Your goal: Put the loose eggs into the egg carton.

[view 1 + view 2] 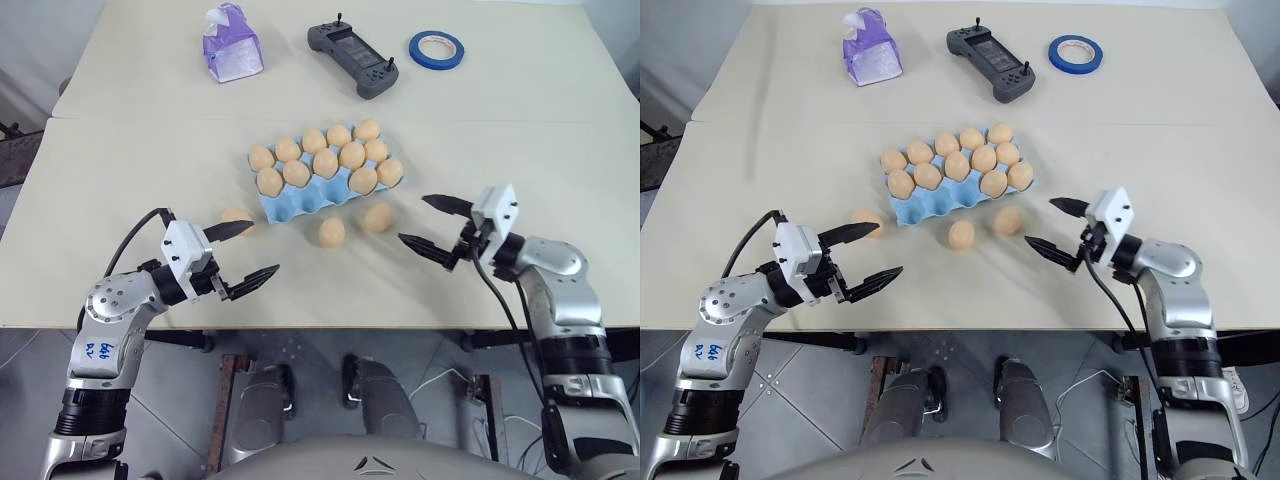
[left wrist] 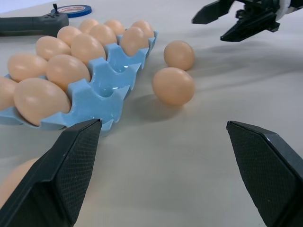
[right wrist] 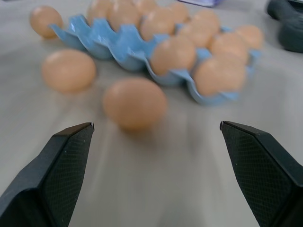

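Both arms forward, fingers spread wide, nothing held.
Silver left arm bent at the elbow, its black two-fingered left end effector (image 1: 243, 251) pointing level, forward and toward the right. Silver right arm likewise bent, black two-fingered right end effector (image 1: 432, 222) level, angled forward and toward the left, jaws apart and empty.

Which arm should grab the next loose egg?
Probably the right: the open right gripper faces the nearest loose egg beside the egg carton. The left gripper is open too, near another.

Twelve eggs, I think, in one egg carton (image 1: 283, 211); three loose eggs (image 1: 332, 232) on the table.
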Action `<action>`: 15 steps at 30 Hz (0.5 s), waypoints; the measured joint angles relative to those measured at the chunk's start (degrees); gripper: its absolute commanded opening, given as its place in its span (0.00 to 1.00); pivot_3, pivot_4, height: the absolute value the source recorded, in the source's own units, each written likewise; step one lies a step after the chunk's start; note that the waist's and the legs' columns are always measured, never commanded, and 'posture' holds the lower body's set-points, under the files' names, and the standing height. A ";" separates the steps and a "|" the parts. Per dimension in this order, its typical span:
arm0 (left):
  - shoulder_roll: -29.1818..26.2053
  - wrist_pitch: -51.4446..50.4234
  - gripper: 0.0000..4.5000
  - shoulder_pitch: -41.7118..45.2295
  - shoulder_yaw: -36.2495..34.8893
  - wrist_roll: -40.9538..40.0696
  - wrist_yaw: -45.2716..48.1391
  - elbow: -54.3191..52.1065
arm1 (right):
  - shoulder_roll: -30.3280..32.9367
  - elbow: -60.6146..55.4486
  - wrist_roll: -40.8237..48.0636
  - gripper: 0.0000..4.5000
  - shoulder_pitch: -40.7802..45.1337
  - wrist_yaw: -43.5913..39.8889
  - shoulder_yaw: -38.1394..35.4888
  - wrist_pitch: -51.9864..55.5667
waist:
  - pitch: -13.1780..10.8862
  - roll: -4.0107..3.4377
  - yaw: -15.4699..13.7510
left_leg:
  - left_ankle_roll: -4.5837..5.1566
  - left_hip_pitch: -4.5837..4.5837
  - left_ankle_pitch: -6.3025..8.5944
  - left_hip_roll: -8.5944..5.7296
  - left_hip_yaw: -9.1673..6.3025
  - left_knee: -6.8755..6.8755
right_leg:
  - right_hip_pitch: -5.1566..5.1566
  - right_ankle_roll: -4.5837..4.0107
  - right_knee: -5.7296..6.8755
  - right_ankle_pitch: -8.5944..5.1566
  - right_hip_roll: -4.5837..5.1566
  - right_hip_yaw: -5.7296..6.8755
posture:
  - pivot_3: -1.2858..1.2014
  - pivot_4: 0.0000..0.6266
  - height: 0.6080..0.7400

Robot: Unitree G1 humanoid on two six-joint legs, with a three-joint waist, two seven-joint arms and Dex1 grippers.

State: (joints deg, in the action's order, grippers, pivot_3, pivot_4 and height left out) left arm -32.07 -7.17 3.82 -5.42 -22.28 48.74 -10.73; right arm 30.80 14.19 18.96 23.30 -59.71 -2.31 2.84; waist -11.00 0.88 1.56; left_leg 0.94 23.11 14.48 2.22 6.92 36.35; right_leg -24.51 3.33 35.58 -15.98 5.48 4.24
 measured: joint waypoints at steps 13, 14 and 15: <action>0.76 -0.16 1.00 -3.12 0.03 0.12 -2.95 -3.63 | -8.84 14.50 -6.14 0.91 9.21 0.77 6.34 -2.89 | 0.00 0.00 0.11 | 0.07 0.03 -0.04 0.00 -0.01 -0.05 | -0.04 -0.02 0.03 0.00 0.02 0.01 | 0.52 0.24 1.00; 0.76 -0.18 1.00 -3.36 -0.04 0.12 -3.07 -4.19 | -9.14 14.62 -6.17 0.85 9.22 0.84 6.33 -2.96 | 0.00 0.00 0.11 | -0.02 0.03 0.02 0.01 -0.02 -0.05 | -0.04 -0.02 0.02 0.00 0.02 0.02 | 0.52 0.24 1.00; 0.76 -0.18 1.00 -3.46 -0.05 0.11 -3.21 -4.50 | -9.26 14.74 -6.17 0.78 9.22 0.84 6.33 -2.98 | 0.00 0.00 0.10 | -0.03 0.03 0.02 0.01 -0.01 -0.05 | -0.04 -0.02 0.02 0.00 0.02 0.01 | 0.52 0.24 1.00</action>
State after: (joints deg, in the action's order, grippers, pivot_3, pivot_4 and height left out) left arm -31.31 -7.35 0.36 -5.47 -22.16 45.53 -15.22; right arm 21.54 28.92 12.79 32.52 -58.87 4.03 -0.14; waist -10.99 0.88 1.66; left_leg 0.92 23.13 14.50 2.23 6.90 36.30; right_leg -24.55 3.30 35.61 -15.98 5.50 4.25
